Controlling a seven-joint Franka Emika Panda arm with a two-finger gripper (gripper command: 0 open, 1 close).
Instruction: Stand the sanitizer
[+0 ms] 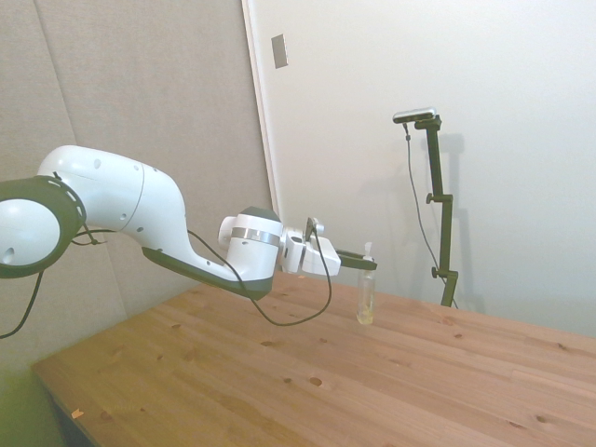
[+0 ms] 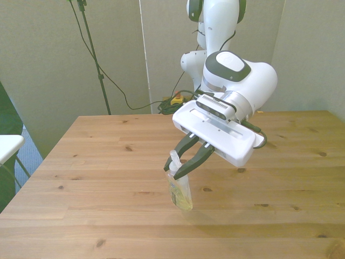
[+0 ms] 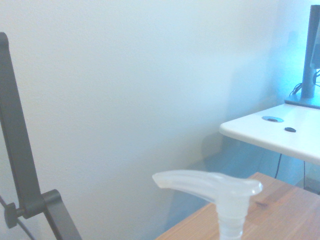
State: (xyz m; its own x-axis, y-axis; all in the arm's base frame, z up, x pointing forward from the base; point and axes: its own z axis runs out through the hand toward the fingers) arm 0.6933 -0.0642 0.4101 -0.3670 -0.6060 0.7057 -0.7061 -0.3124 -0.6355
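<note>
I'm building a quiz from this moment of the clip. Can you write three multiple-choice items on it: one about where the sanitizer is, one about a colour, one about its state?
1. Where is the sanitizer?
A. Just above the table, at the gripper's tips
B. On the floor
C. Lifted high above the table

2. What colour is its pump nozzle?
A. Red
B. White
C. Black

3. How is the sanitizer held?
A. Flat on its side
B. Upside down
C. Upright, nozzle on top

Answers:
1. A: in the side view its base is just above the table, with the gripper at its neck.
2. B: the wrist view shows a pale white nozzle close up.
3. C: both the side and front views show the bottle vertical with the nozzle uppermost.
</note>
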